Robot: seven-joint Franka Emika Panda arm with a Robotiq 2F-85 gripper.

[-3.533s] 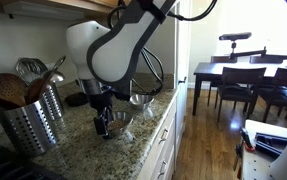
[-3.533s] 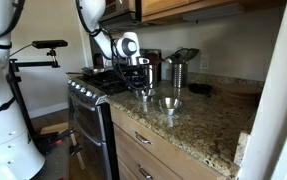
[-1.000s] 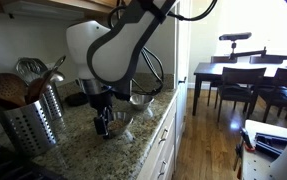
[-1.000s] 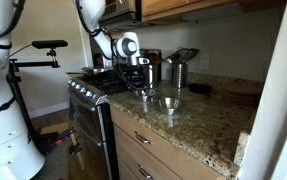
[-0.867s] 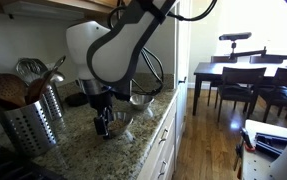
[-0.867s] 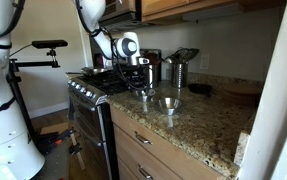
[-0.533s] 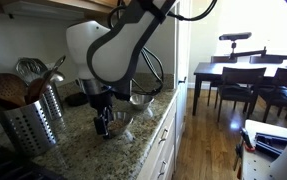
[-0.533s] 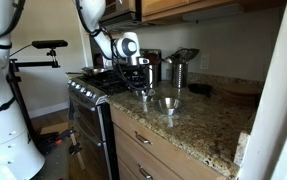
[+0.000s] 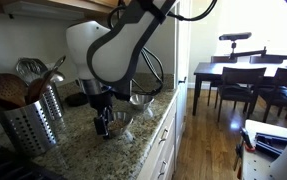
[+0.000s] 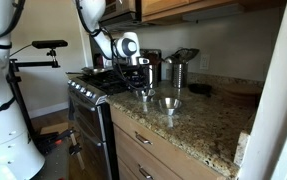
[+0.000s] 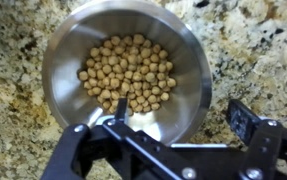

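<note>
In the wrist view a shiny steel bowl (image 11: 123, 70) holds a heap of small round tan chickpeas (image 11: 126, 72) and rests on the speckled granite counter (image 11: 253, 45). My gripper (image 11: 183, 112) hangs just above the bowl's near rim and stands open. One finger (image 11: 120, 104) reaches inside the bowl and the other fingertip (image 11: 245, 120) is outside, over the granite, so the rim lies between them. Nothing is held. In both exterior views the gripper (image 9: 103, 124) (image 10: 142, 87) points down at this bowl (image 9: 119, 121) (image 10: 146, 95).
A second steel bowl (image 9: 140, 100) (image 10: 169, 103) sits close by on the counter. A perforated metal utensil holder (image 9: 28, 122) (image 10: 178, 70) with spoons stands at the back. A stove (image 10: 91, 92) adjoins the counter. A dining table (image 9: 245, 72) and chairs stand beyond.
</note>
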